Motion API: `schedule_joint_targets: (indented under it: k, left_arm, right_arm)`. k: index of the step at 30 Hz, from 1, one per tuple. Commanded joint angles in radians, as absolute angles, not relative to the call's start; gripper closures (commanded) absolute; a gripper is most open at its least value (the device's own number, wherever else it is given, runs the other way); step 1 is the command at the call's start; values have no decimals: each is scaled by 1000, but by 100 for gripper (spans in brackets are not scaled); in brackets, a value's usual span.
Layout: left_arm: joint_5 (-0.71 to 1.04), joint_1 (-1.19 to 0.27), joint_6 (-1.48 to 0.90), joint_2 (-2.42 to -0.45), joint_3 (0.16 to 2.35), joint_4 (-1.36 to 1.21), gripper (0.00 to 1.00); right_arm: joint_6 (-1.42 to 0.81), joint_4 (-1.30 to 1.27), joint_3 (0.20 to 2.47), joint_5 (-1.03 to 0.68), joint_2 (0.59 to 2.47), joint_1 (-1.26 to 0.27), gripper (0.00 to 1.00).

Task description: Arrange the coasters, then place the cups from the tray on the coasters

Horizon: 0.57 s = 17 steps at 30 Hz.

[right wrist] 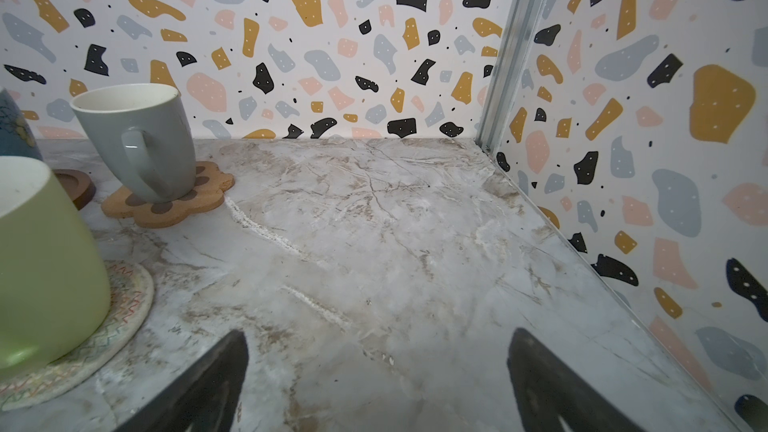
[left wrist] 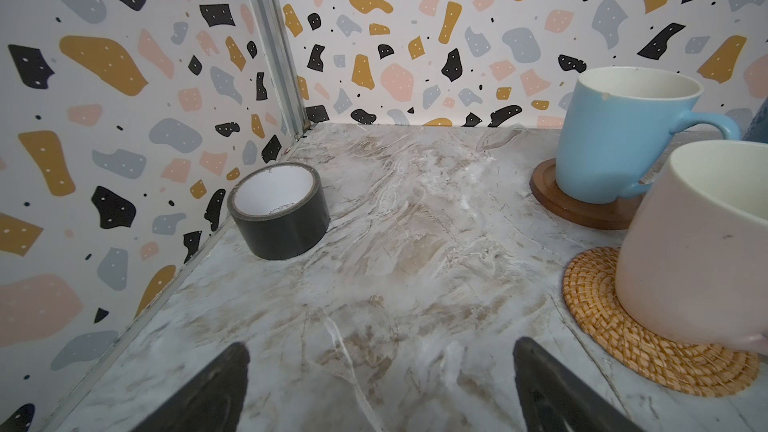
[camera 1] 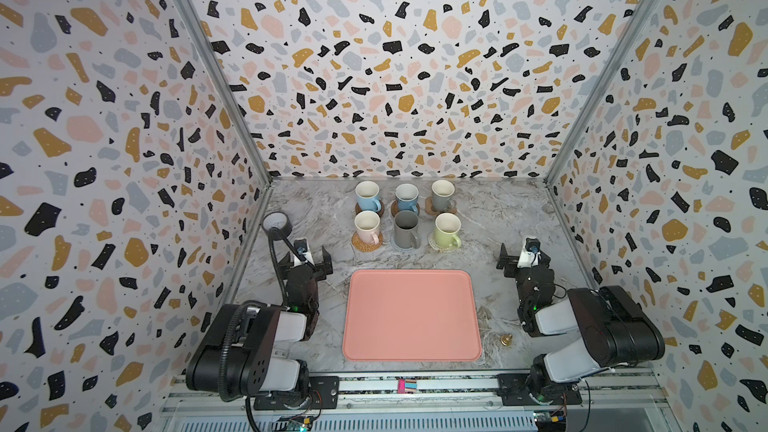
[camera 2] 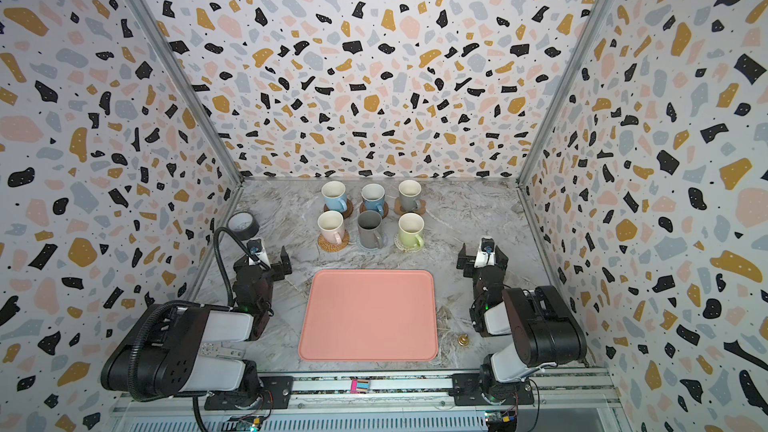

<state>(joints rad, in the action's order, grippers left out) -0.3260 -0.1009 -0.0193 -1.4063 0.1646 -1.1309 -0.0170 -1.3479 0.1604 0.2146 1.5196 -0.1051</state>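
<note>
The salmon-pink tray (camera 1: 411,315) lies bare at the near middle of the marble worktop (camera 1: 490,217), with an arm on either side. Beyond its far edge six mugs (camera 1: 406,229) stand upright in two rows of three, each on one of the coasters (left wrist: 623,326), the back row close to the rear wall. The left pincer (camera 1: 306,263) and right pincer (camera 1: 524,261) sit off the tray's far corners, jaws spread wide, holding nothing. Open worktop runs ahead of each to the walls. A dark grey tape roll (camera 1: 277,222) stands by the left wall, just beyond the left pincer. A small brass-coloured piece (camera 1: 505,339) stands near the tray's near right corner.
</note>
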Motion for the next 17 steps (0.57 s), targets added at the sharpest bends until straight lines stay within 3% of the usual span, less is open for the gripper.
schedule_joint_targets:
  k: [1, 17]
  left_arm:
    - [-330, -97, -25, -1394, 167, -1194, 1]
    - [-331, -97, -25, -1394, 168, -1195, 0]
  right_arm:
    - [-10, -1376, 171, 220, 1516, -109, 1]
    - [-11, -1376, 169, 213, 1515, -108, 1]
